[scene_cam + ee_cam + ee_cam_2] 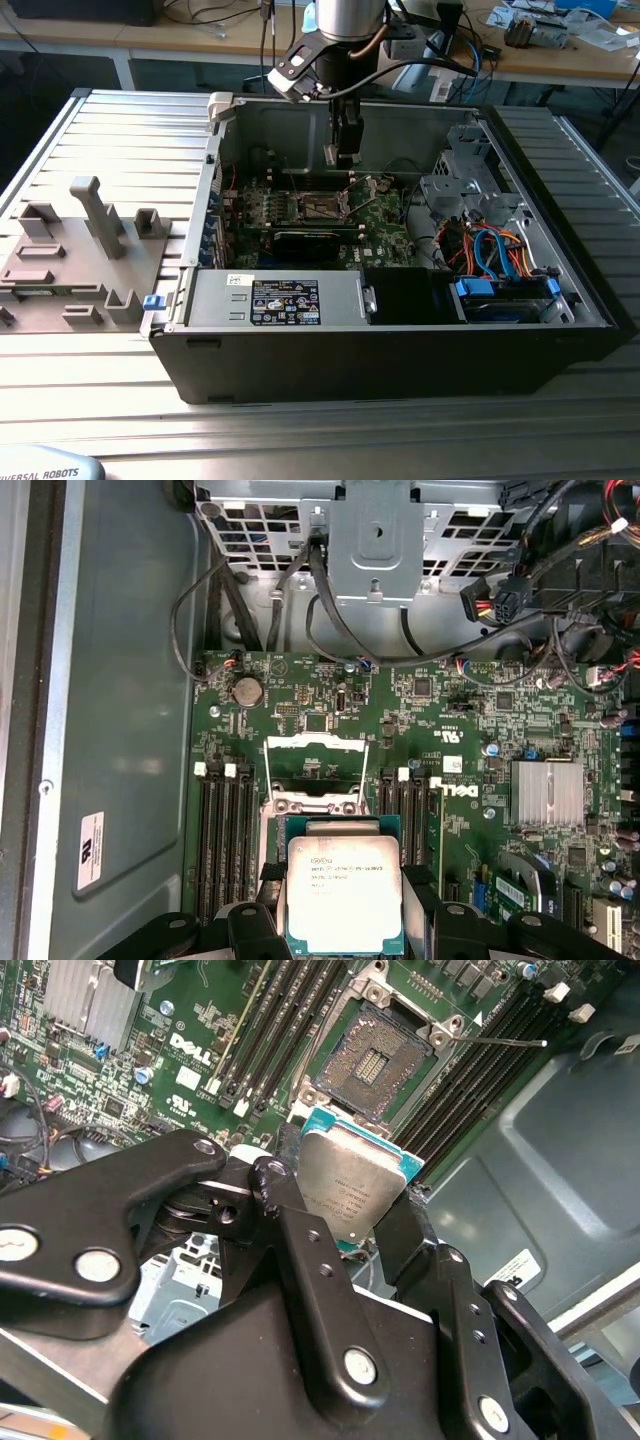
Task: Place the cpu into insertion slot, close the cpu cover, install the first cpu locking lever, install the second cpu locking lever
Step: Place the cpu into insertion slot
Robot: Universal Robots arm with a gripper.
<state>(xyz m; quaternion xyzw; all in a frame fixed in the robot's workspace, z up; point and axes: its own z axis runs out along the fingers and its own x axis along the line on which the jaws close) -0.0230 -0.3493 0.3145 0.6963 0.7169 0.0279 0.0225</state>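
Open-sided black metal computer case [400, 360] lies flat on a ribbed grey metal bench [120, 120]. Grey plastic fixture blocks [95, 215] stand beside it, at the exterior view's left. Inside the case:
- green circuit board [470, 710]
- black memory slots [222, 840]
- silver finned heatsink [547, 792]
- round silver coin battery [247, 689]
- silver labelled power supply box [285, 300]
- blue and orange cables [495, 245]

exterior view sits back and a bit above, looking down into the open pc case [400, 360] on the table [300, 440]. both wrist views ride close behind the gripper [348, 1205], staring down at the green board [450, 740] from opposite sides. both catch the cpu [345, 900], but only the second the open socket [378, 1058].
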